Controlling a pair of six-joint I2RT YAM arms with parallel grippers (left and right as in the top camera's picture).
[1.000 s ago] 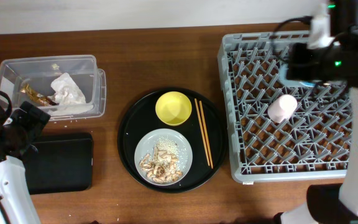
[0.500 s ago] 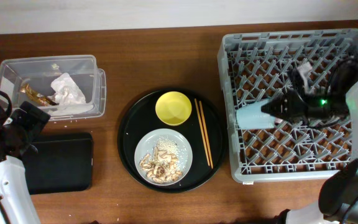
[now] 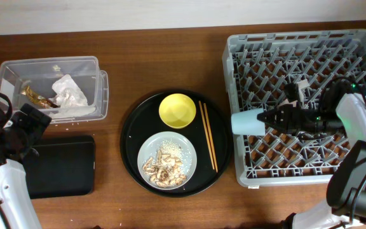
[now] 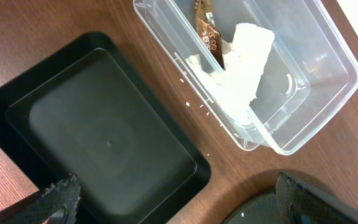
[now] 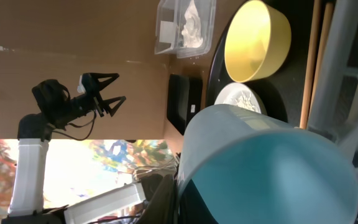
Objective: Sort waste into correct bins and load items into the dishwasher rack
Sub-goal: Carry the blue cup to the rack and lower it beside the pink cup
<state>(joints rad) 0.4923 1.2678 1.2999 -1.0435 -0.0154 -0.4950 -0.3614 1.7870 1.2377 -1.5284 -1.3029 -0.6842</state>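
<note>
Right arm [image 3: 345, 117] lying leftward across rack [image 3: 297, 39], jaws gripping light-blue cup [image 3: 246, 122]

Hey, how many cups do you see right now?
1. The light-blue cup is held by the right gripper at the left edge of the dishwasher rack. Another may be hidden under the arm.

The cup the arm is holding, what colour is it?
Light blue; the cup shows best in the right wrist view.
</note>
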